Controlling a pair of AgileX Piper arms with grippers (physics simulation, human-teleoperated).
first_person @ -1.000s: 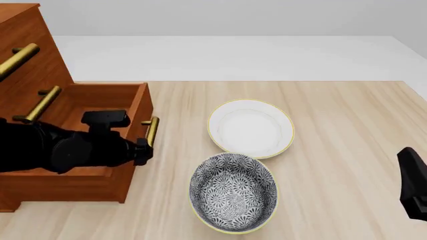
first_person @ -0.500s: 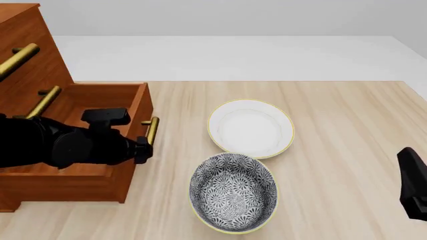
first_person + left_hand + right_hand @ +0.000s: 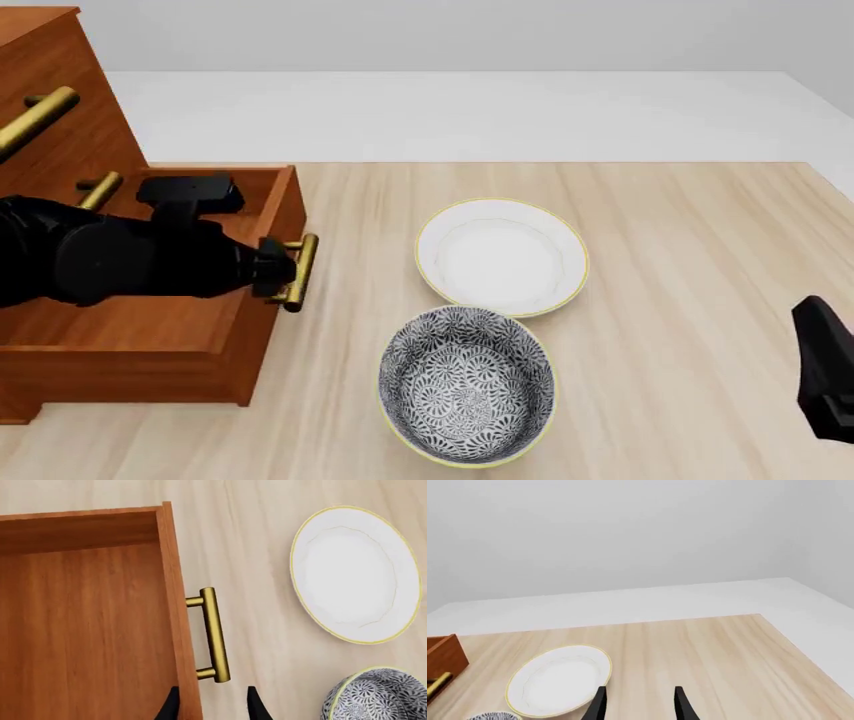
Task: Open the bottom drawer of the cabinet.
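The bottom drawer (image 3: 174, 290) stood pulled out; the left gripper (image 3: 209, 711), fingers apart, hung above its handle (image 3: 215, 635). A straight withdrawal seemed safest.

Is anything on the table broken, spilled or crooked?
Nothing looks broken or spilled. The bottom drawer is pulled out of the cabinet; the white plate and patterned bowl sit flat and whole.
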